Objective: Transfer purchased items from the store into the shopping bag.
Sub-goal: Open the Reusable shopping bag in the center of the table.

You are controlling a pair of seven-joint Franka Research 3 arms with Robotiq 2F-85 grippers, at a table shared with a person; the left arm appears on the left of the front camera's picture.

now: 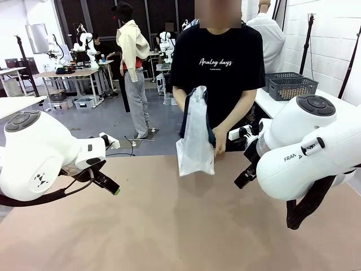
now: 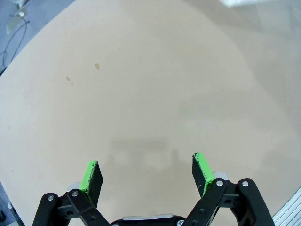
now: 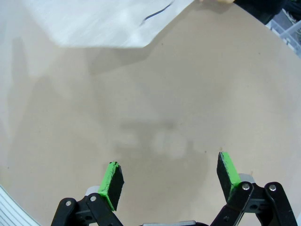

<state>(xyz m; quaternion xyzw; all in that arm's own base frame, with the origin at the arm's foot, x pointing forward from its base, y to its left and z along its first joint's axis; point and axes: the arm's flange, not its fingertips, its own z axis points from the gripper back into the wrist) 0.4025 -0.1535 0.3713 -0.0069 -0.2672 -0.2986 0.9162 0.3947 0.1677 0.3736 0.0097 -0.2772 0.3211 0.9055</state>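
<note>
Waiting at the start of the job, as I read it: a person beyond both end effectors holds the bag (image 1: 196,132) upright, its base at or just above the surface (image 1: 169,226) near the far edge, one hand (image 1: 220,148) on its side. I can't tell whether anything is inside it.

My left end effector (image 2: 146,162) hangs over bare surface, fingers spread wide, gripping nothing. The right end effector (image 3: 169,162) is the same, wide apart and empty. In its wrist view the bag's lower corner lies ahead of it and a little to the left.

The next move, I judge, calls for something to load, then a carry up and over the bag's mouth, which sits higher than either end effector. The mouth looks narrow and floppy, so the person may need to spread it.

Room is generous, with open surface below and between both end effectors. Edges to mind are the far one just past the bag and the rim off the left end effector's upper left.
</note>
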